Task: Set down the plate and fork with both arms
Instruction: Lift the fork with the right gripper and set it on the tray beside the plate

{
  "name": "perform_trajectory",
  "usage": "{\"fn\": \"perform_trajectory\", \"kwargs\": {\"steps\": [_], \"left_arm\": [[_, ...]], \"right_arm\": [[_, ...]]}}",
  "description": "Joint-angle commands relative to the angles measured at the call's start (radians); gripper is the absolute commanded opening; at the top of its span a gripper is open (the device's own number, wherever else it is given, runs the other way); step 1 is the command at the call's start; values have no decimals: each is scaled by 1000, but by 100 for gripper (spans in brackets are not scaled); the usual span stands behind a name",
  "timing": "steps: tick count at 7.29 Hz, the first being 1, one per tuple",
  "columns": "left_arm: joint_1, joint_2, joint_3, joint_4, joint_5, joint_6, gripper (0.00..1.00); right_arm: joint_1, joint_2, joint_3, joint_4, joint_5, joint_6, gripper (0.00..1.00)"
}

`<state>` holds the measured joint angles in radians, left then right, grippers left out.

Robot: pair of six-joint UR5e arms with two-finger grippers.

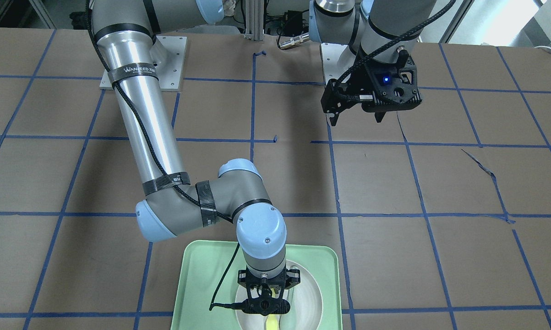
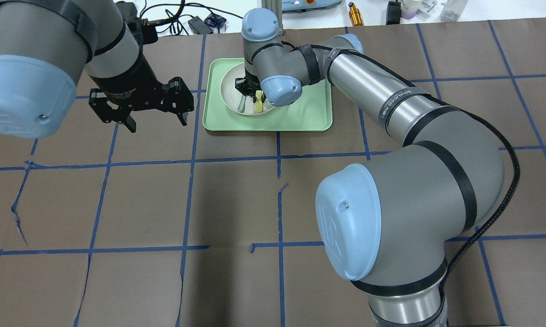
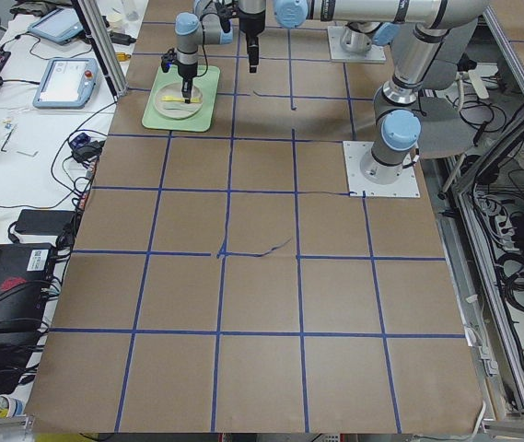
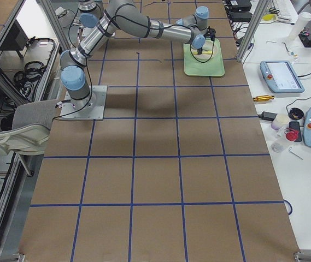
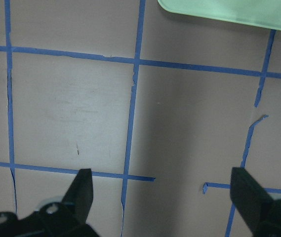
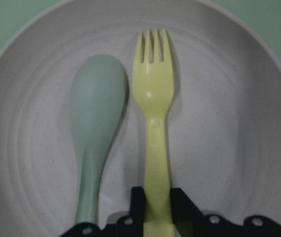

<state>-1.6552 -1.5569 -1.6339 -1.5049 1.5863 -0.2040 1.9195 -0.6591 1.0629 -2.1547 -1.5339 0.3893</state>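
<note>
matt speckled plate point(image 6: 229, 123), smooth plastic fork point(image 6: 155, 98), spoon point(image 6: 96, 118).

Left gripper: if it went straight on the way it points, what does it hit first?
The bare table, most likely. The left gripper points down, jaws open, and its wrist view shows only that surface and blue tape ahead. The tray sits at the view's edge, off that line.
</note>
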Motion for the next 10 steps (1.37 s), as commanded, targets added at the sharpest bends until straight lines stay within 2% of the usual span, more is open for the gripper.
{"fn": "perform_trajectory", "kwargs": {"steps": [1, 2, 5, 7, 8, 9, 10], "left_arm": [[0, 0, 0, 0, 0, 1, 100], [0, 0, 5, 0, 1, 3, 100], [0, -5, -1, 0, -2, 1, 100], [0, -3, -1, 0, -2, 1, 100], [0, -3, -1, 0, 0, 0, 100], [0, -3, -1, 0, 0, 1, 100], [0, -3, 0, 0, -2, 1, 100]], "right_arm": [[-5, -75, 20, 12, 1, -12, 16], [-28, -118, 41, 13, 1, -20, 16], [-164, -171, 193, -1, 3, -187, 16], [-165, -166, 267, -32, 1, -181, 19], [-165, -166, 279, -48, 3, -182, 34], [-165, -171, 278, -59, 3, -181, 83], [-165, -181, 284, -47, 0, -190, 100]]}}
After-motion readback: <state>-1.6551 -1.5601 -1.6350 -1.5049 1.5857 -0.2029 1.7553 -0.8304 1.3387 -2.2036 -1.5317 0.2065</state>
